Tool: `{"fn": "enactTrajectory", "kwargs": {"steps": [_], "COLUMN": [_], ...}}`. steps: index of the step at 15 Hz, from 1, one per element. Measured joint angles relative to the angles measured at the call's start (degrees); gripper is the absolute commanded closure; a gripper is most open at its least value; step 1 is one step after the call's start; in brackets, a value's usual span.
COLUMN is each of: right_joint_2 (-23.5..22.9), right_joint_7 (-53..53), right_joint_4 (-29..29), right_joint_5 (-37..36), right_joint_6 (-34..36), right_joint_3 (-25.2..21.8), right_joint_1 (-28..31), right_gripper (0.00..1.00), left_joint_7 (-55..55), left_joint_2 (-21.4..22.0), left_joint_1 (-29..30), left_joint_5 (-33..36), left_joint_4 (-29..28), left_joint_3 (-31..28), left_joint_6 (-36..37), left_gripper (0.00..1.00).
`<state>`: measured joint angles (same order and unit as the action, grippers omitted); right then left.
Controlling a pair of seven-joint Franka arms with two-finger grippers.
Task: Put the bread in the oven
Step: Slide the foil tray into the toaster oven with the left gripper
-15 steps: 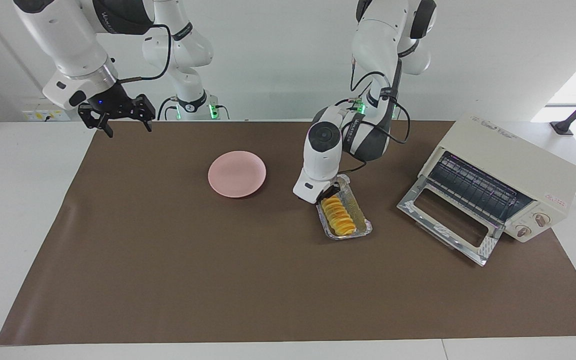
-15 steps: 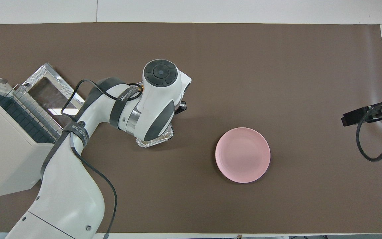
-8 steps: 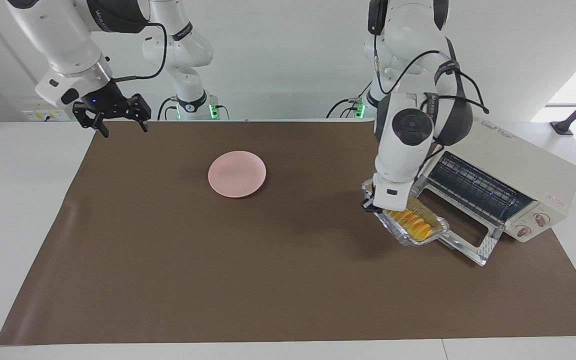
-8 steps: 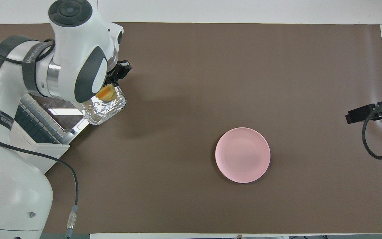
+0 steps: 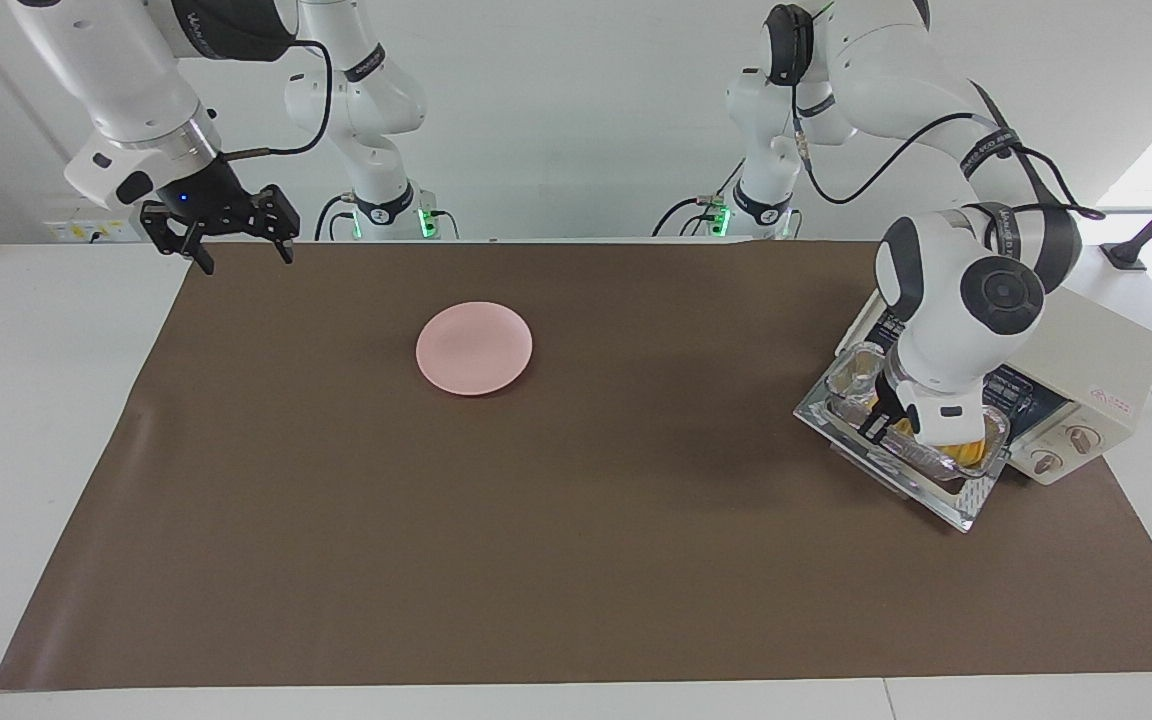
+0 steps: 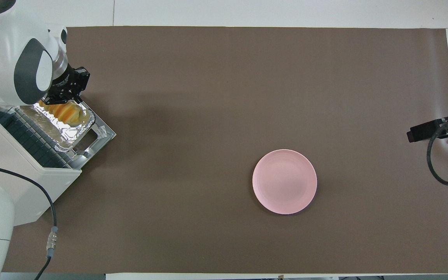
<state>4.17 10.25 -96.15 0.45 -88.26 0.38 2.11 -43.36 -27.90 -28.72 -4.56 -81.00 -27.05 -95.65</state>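
The golden ridged bread lies in a silver foil tray. My left gripper is shut on the tray's rim and holds it over the open drop-down door of the cream-white oven, right at the oven's mouth. In the overhead view the bread and the tray sit over the door, with the left gripper on the tray's edge farthest from the robots. My right gripper is open and empty, waiting above the mat's edge at the right arm's end.
A pink round plate lies on the brown mat mid-table, nearer the robots; it also shows in the overhead view. The oven body fills the left arm's end. The right gripper's tip shows at the mat's edge.
My left gripper has lifted the foil tray with the bread off the mat and carried it toward the left arm's end, to the oven's open door. The right arm has barely shifted.
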Motion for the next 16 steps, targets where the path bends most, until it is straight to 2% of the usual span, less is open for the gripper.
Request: {"fn": "enactTrajectory", "kwargs": {"steps": [3, 9, 15, 16], "right_joint_2": [0.0, 0.0, 0.0, 0.0], "right_joint_7": [0.0, 0.0, 0.0, 0.0], "right_joint_4": [0.0, 0.0, 0.0, 0.0], "right_joint_5": [0.0, 0.0, 0.0, 0.0], "right_joint_6": [0.8, 0.9, 0.9, 0.9], "right_joint_3": [0.0, 0.0, 0.1, 0.1], "right_joint_1": [0.0, 0.0, 0.0, 0.0], "right_gripper": [0.00, 0.00, 0.00, 0.00], "left_joint_7": [0.4, 4.2, 6.2, 6.4], "left_joint_2": [0.2, 2.5, 3.9, 3.9], "left_joint_1": [0.0, 1.8, 3.7, 4.0], "left_joint_5": [0.8, 4.8, 5.5, 5.6], "left_joint_4": [-1.7, -8.3, -10.4, -10.4], "left_joint_3": [-0.8, -1.2, -1.3, -1.3], "left_joint_6": [2.2, 1.9, 0.9, 0.9], "left_gripper": [1.00, 1.00, 1.00, 0.78]}}
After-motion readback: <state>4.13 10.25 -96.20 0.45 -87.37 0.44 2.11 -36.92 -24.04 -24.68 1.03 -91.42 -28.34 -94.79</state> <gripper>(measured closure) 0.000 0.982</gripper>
